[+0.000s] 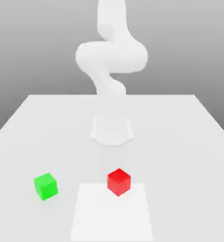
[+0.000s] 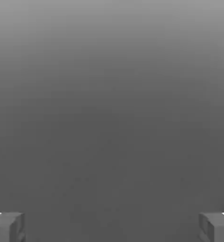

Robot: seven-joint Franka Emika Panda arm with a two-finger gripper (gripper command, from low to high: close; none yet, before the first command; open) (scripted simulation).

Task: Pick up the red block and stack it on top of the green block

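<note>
Spread fingers (image 2: 8,227) hold nothing. The red block (image 1: 119,182) sits near the white patch's back edge, the green block (image 1: 46,185) well apart toward the exterior view's left. Best descend squarely, straddling red's flat sides.

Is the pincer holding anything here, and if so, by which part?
Nothing is held. The pincer is open with nothing between its fingers; the red block and green block sit apart on the table.

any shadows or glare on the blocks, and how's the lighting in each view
Exterior view: flat, bright light washes the white arm into the table; red block and green block show shaded side faces, no glare. Hand view: a grey gradient behind the open gripper.
</note>
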